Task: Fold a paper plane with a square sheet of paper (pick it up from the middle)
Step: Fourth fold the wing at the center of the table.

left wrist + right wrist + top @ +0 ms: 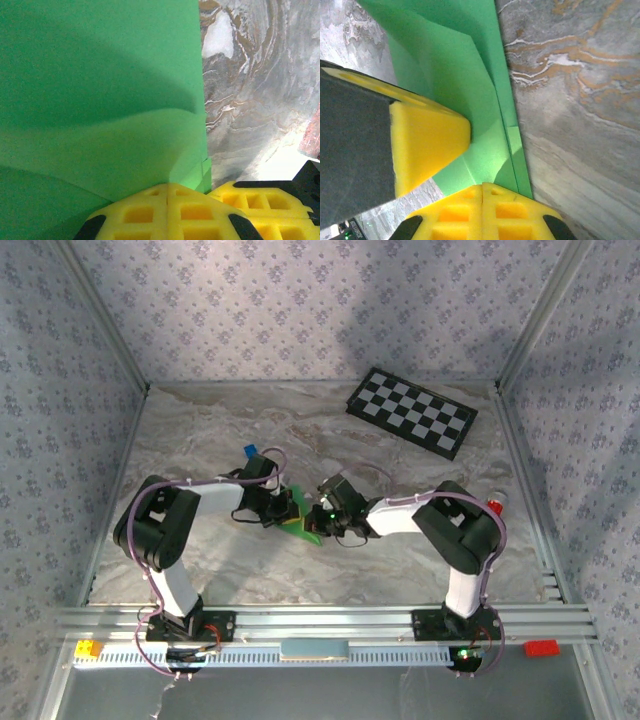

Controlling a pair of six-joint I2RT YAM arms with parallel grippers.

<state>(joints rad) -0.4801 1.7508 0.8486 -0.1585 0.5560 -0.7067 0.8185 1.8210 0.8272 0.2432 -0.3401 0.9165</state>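
The marble table (200, 560) takes up the middle of the top view, with a checkerboard (411, 411) lying at its upper right. The partly folded green paper (300, 521) sits at the centre of the frame, between the two arms. The left tool (278, 508) is closed, its yellow pads (145, 212) pressing down on the folded sheet. The right tool (322, 520) is also closed, clamped on the paper's (455, 75) creased edge. A small blue block (250, 451) lies just above the left tool.
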